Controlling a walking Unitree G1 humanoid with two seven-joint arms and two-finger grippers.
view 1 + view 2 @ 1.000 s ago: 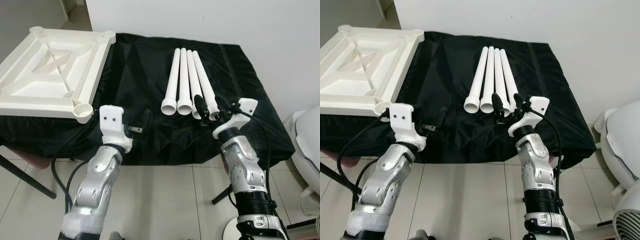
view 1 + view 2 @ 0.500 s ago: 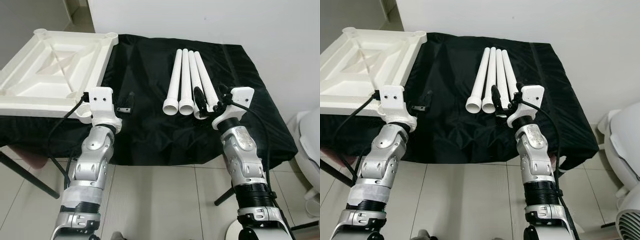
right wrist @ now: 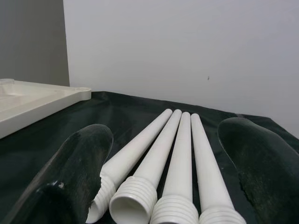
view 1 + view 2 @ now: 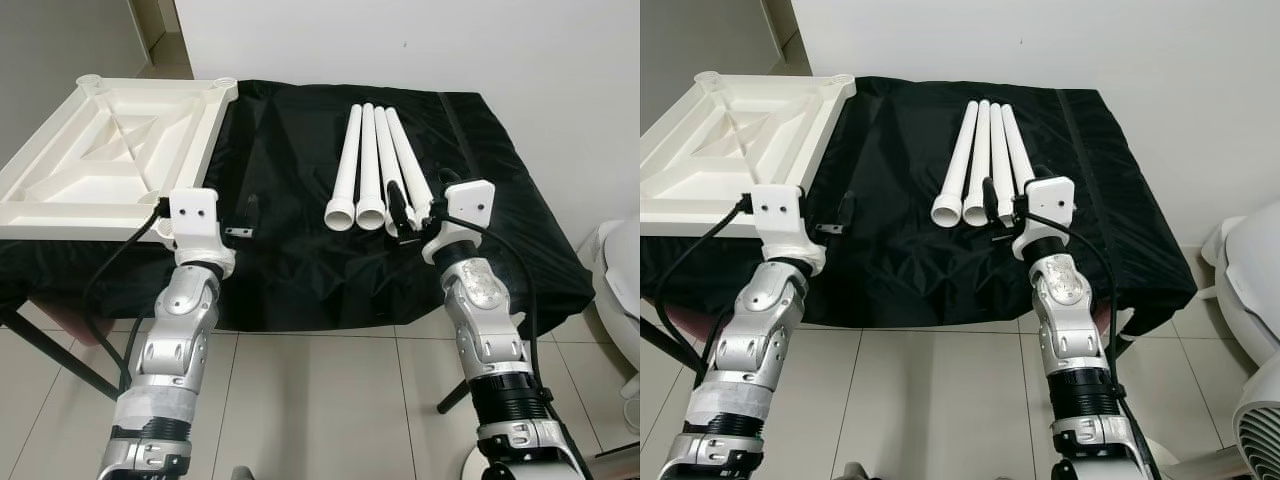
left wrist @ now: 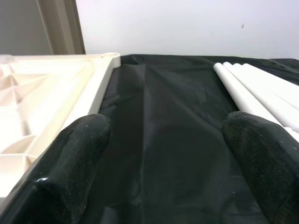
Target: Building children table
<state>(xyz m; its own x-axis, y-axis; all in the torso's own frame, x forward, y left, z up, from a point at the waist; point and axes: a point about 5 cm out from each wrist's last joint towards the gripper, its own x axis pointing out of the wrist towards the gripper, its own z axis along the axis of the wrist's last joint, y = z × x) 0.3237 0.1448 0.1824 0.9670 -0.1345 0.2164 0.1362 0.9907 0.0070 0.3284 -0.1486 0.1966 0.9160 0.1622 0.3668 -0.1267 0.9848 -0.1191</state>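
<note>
Right hand (image 3: 163,172) spread at the threaded ends of four table legs (image 4: 375,165), centre frame; next, close on one.

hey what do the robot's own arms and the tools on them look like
Both arms are jointed silver metal with black bands lower down. Each wrist carries a white blocky housing with two small dark holes and a looping black cable. The left tool and right tool each have two long, rounded, matte black fingers.

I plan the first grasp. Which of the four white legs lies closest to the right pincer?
The rightmost leg: its threaded end lies under the open right pincer.
</note>
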